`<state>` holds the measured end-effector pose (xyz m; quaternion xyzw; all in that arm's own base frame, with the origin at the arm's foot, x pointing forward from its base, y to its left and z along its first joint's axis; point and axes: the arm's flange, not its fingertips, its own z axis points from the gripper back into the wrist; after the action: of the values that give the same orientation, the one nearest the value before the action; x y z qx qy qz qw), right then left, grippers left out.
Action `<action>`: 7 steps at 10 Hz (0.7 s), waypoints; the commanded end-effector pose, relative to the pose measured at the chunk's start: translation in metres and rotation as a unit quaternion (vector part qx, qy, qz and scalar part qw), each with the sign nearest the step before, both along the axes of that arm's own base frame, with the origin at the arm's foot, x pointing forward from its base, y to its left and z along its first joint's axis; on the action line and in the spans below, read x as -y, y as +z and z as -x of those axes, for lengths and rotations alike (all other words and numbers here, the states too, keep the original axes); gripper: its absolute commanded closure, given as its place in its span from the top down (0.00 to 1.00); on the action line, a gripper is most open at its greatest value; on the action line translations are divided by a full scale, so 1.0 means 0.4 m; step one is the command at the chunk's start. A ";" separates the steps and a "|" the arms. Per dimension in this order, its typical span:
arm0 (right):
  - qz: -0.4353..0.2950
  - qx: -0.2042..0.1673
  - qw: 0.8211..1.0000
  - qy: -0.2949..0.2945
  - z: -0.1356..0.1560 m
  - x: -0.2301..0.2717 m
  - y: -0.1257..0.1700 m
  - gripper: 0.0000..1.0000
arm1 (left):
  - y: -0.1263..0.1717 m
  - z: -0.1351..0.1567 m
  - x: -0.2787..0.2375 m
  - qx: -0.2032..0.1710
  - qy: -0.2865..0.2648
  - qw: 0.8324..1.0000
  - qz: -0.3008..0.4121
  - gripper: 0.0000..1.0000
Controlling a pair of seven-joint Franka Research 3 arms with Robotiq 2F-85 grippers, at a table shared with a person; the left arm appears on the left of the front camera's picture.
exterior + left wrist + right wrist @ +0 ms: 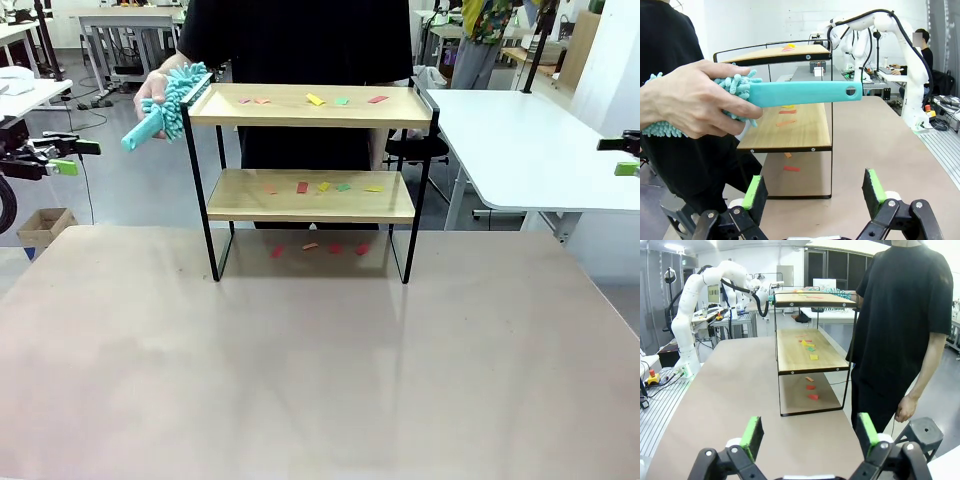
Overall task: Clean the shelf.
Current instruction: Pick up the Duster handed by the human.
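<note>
Beige tabletop [300,380] bears the shelf [310,118] — left fingers [754,193] and right fingers [867,433] spread wide, empty.

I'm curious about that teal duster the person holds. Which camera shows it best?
The left wrist view: the duster is close, handle and fluffy head clear in the person's hand. The front view shows it small beside the shelf; the right wrist view, a distant teal speck.

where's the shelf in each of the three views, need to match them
front: shelf centre, at the table's far side, person behind.
left wrist: shelf upper middle, behind the hand holding the teal duster.
right wrist: shelf centre, person to its right.
shared landmark: coloured scraps on both boards.
</note>
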<state>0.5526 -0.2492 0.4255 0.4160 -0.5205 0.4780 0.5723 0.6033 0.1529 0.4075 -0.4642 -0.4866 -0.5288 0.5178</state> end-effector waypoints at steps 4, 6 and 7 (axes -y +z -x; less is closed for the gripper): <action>0.000 0.003 1.000 0.000 0.000 -0.001 0.005 1.00 | 0.000 0.000 0.000 0.000 0.000 1.000 0.000 1.00; 0.000 0.003 1.000 0.000 0.000 -0.001 0.005 1.00 | 0.178 0.078 0.042 0.006 0.058 0.997 -0.048 1.00; 0.000 0.003 1.000 0.000 0.000 -0.001 0.005 1.00 | 0.262 0.111 0.067 0.011 0.097 0.992 -0.085 1.00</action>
<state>0.5524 -0.2498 0.4251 0.4159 -0.5206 0.4775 0.5727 0.5880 0.1479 0.4804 -0.4061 -0.4974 -0.5295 0.5543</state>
